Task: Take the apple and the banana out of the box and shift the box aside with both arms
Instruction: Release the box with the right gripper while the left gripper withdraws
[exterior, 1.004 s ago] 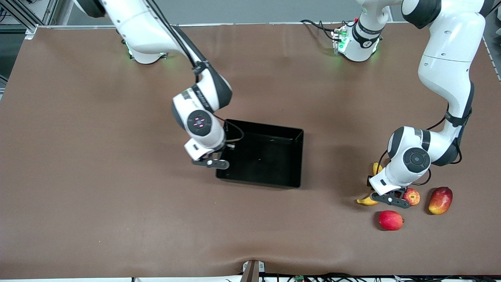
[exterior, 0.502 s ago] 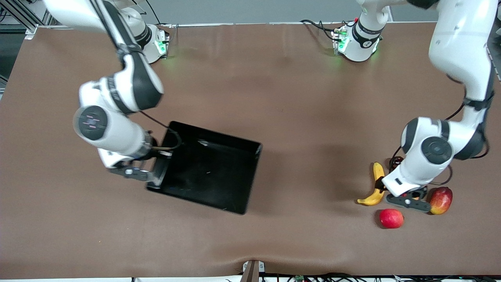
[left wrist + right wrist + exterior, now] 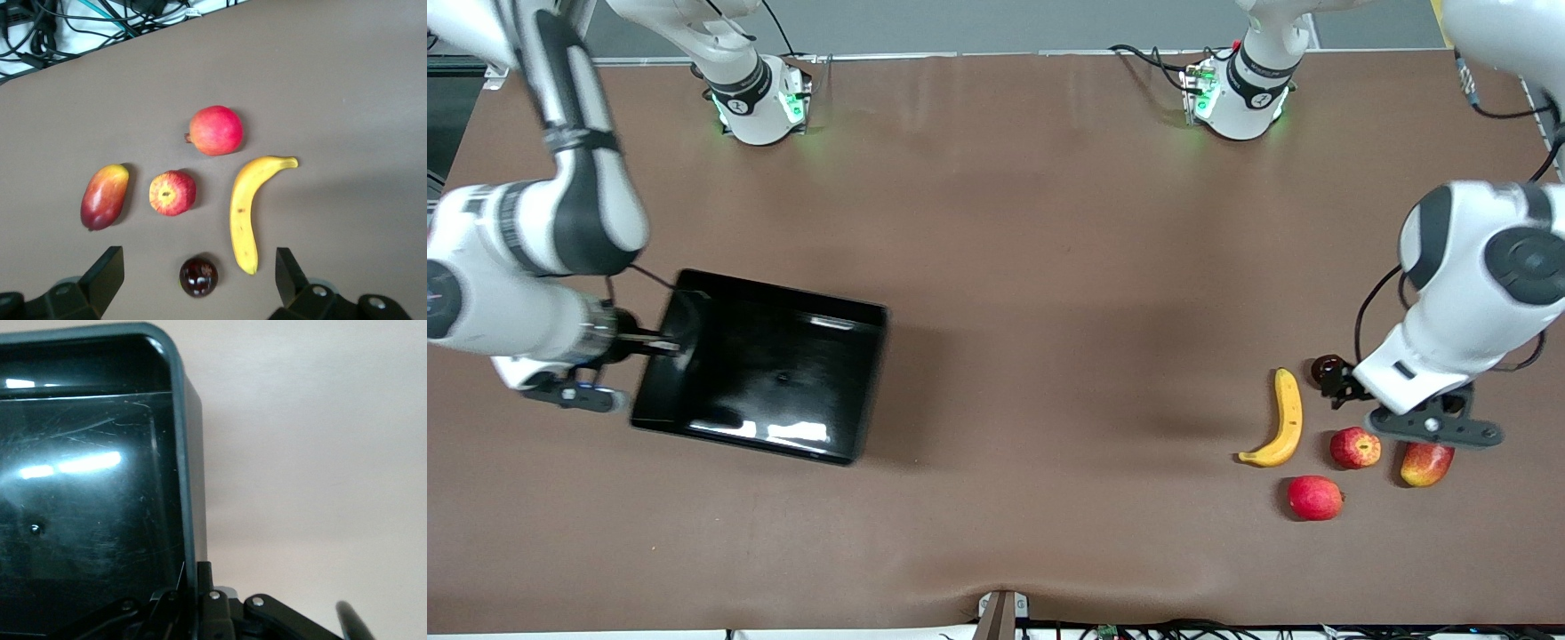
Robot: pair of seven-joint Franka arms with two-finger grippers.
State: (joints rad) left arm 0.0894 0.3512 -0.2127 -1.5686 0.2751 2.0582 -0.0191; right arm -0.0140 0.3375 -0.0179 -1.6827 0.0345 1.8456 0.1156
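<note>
The black box (image 3: 783, 307) is toward the right arm's end of the table and seems raised a little off it. My right gripper (image 3: 660, 342) is shut on its thin side wall, which also shows in the right wrist view (image 3: 188, 487), with the gripper (image 3: 199, 587) pinching that wall. The banana (image 3: 1282, 420) and the streaked apple (image 3: 1355, 447) lie on the table toward the left arm's end. My left gripper (image 3: 1432, 427) hangs open and empty over the fruits. In the left wrist view, the banana (image 3: 250, 207) and the streaked apple (image 3: 172, 193) lie ahead of the gripper.
A pomegranate lies nearer the front camera than the streaked apple. A red-yellow mango (image 3: 1425, 464) lies beside it, partly under the left gripper. A small dark round fruit (image 3: 1327, 367) lies beside the banana. They show in the left wrist view too: pomegranate (image 3: 215, 130), mango (image 3: 104, 197), dark fruit (image 3: 198, 277).
My right gripper has carried the box from the table's middle toward the right arm's end. My left gripper has risen from the streaked apple and shifted toward the mango, empty.
</note>
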